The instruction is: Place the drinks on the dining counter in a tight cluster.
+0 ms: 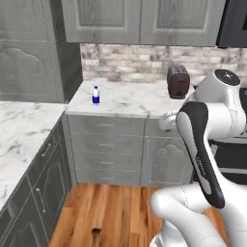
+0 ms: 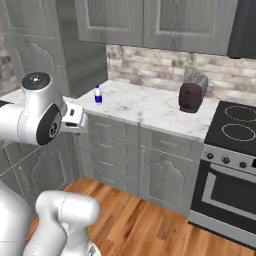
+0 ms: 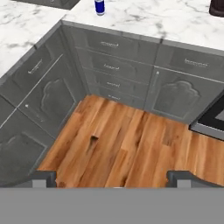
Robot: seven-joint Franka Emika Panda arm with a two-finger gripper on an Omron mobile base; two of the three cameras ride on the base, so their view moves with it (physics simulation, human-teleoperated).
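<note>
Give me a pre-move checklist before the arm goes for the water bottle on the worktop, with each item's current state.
1. Water bottle standing upright on the marble worktop: ok.
2. Space around the bottle free: ok; the toaster stands well off to one side, apart from it.
3. Gripper open and empty: ok; the fingertips stand wide apart over the wood floor, nothing between them.
4. Gripper lined up with the bottle: not ok; the hand view looks down at the floor and drawers, with the bottle at its top edge.
5. Bottle within reach from this base position: cannot tell.
6. Dining counter ready to receive it: cannot tell.
</note>
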